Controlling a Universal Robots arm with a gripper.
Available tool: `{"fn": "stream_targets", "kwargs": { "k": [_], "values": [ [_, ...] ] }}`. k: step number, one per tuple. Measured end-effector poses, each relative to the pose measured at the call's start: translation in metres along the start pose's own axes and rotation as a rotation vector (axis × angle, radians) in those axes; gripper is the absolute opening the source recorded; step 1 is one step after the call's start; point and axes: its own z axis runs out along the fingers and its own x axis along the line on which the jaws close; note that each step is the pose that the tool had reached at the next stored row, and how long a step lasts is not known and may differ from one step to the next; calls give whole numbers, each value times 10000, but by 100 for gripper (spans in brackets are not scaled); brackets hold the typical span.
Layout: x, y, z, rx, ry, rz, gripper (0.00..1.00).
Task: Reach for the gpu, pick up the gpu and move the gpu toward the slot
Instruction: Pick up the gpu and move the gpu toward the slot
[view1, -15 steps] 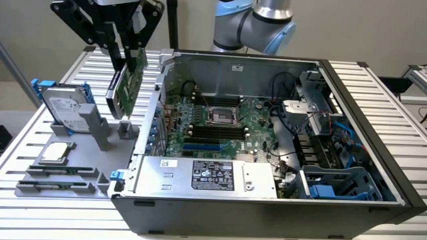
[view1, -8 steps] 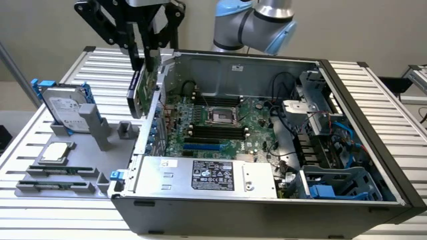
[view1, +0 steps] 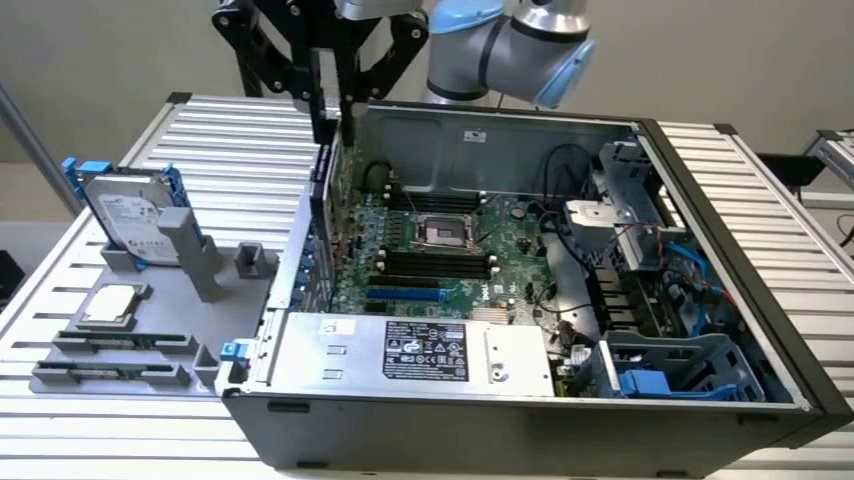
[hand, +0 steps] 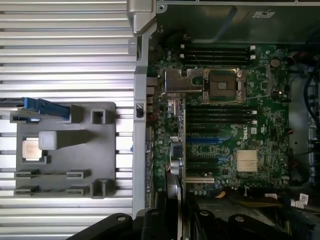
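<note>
Above the open computer case (view1: 694, 330), gripper (view1: 327, 118) clamped on the gpu (view1: 320, 165), held edge-down over the motherboard (view1: 454, 250); hard drive (view1: 134, 210) rests on the grey fixture (view1: 214, 265).

White "DELL" lettering on green motherboard (hand: 254, 131), black-and-white printed label on silver power supply box (view1: 427, 351) unreadable, white sticker on grey case wall (view1: 473, 134) unreadable

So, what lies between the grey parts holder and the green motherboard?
The computer case's metal wall stands between the holder and motherboard, with a narrow strip of slatted table before it. The wrist view shows this.
</note>
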Motion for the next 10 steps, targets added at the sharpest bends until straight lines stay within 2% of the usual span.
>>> {"fn": "stream_targets", "kwargs": {
  "k": [10],
  "values": [
    [-455, 23, 85, 1, 5, 1, 26]
  ]
}}
